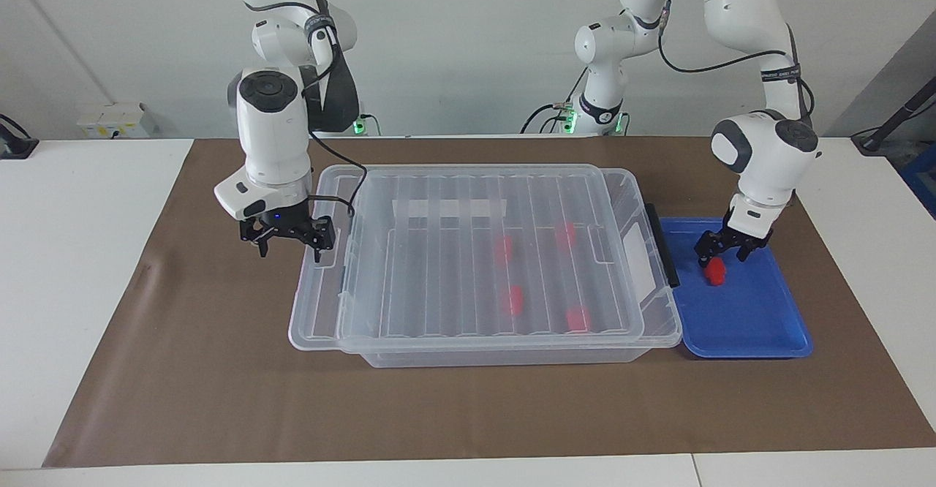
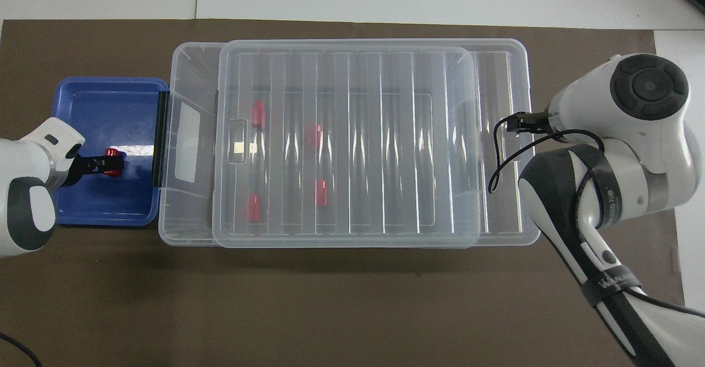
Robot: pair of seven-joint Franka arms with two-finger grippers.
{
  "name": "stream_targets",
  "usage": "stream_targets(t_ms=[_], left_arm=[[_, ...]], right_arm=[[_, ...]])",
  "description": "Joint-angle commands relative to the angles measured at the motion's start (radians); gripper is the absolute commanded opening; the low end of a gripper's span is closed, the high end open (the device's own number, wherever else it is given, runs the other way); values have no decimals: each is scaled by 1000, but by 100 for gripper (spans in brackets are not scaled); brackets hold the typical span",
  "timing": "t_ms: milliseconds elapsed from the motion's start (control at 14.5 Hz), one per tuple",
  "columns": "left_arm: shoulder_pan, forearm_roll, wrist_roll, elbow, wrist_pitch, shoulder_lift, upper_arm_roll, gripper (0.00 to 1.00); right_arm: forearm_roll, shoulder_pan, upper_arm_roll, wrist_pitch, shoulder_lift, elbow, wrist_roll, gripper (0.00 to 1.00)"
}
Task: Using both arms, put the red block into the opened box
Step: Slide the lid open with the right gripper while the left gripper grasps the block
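The left hand [image 1: 722,251] is down in the shallow blue tray [image 1: 760,326] at the left arm's end of the table [image 1: 88,267]. Its two fingers stand apart on either side of the red block [image 1: 716,272], which rests on the tray floor; the block lies right at the fingertips, and whether they press it I cannot tell. In the overhead view the same hand [image 2: 104,164] comes in from the tray's outer side with the red block [image 2: 114,166] at its tip, toward the black handle [image 2: 162,139] of the box.

The box [image 1: 497,352] stands on the brown mat [image 1: 219,399] beside the tray, its handle end touching or just beside the tray's edge. The ribbed clear lid [image 1: 468,282] lies on top but sits shifted toward the right arm's end, overhanging the rim there and leaving a strip of the box uncovered near the handle. Four more red blocks [image 1: 514,300] show through the lid on the box floor.

The right hand [image 1: 288,235] is at the overhanging end of the lid, fingers spread wide, one fingertip down at the lid's edge; nothing is gripped between them.
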Motion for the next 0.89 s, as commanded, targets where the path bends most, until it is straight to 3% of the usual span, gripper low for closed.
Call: stream_targets(t_ms=[0, 275, 413, 619, 825], left_arm=[[-29, -5, 7, -17, 48, 18, 8, 100], [-33, -5, 1, -25, 53, 20, 8, 100], [-30, -5, -1, -25, 53, 20, 8, 76], [-32, -5, 4, -19, 45, 21, 8, 0], [-23, -5, 4, -13, 36, 21, 8, 0]], right_arm=[[-46, -23, 7, -19, 4, 0, 20, 100], [-62, -49, 7, -51, 1, 15, 10, 100], [-70, -54, 7, -57, -2, 21, 9, 100], [-72, -75, 5, -54, -2, 21, -22, 100], [-72, -91, 5, -53, -2, 23, -49, 100]])
